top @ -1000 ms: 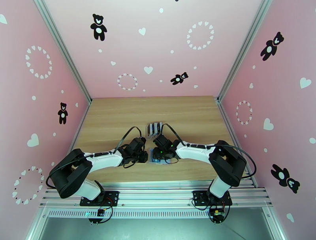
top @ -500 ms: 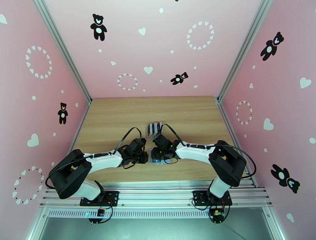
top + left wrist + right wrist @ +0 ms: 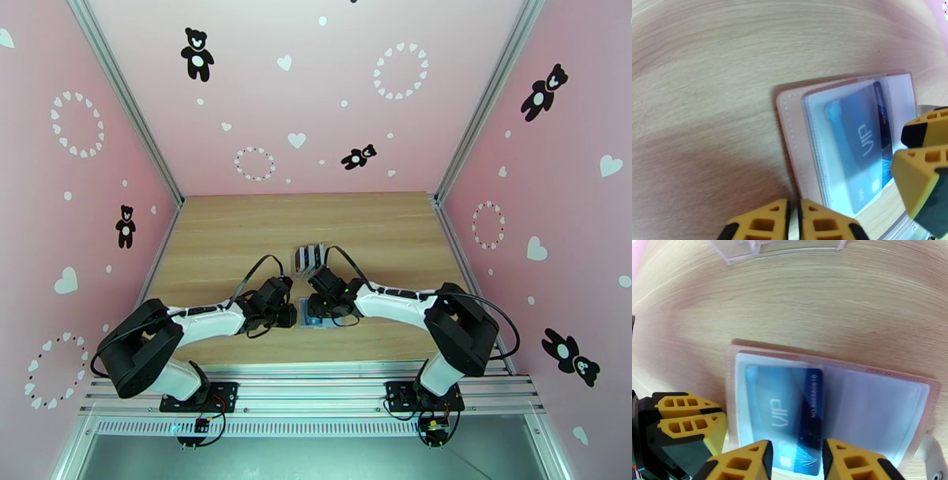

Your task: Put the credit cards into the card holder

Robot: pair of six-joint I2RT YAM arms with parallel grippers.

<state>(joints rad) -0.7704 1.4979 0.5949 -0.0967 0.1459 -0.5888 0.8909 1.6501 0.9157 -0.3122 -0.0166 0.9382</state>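
The card holder (image 3: 877, 405) lies open and flat on the wooden table, its clear sleeves facing up and its snap tab (image 3: 934, 455) at one corner. A blue credit card (image 3: 778, 405) marked VIP sits on its left page, partly under the hazy sleeve, with a darker strip uncovered toward the spine. My right gripper (image 3: 796, 462) hovers over the card's near end with its jaws apart. My left gripper (image 3: 794, 219) is shut, empty, right beside the holder's pink outer edge (image 3: 788, 126). From above, only my right gripper is over the holder (image 3: 314, 323).
A dark slotted stand (image 3: 310, 256) sits just behind the holder, and its clear base (image 3: 750, 248) appears in the right wrist view. Bare wooden table (image 3: 237, 229) extends left, right and toward the back. Pink walls enclose it on three sides.
The right arm's elbow has swung slightly to the right and its gripper has edged a little right over the holder. The left arm has stayed put.
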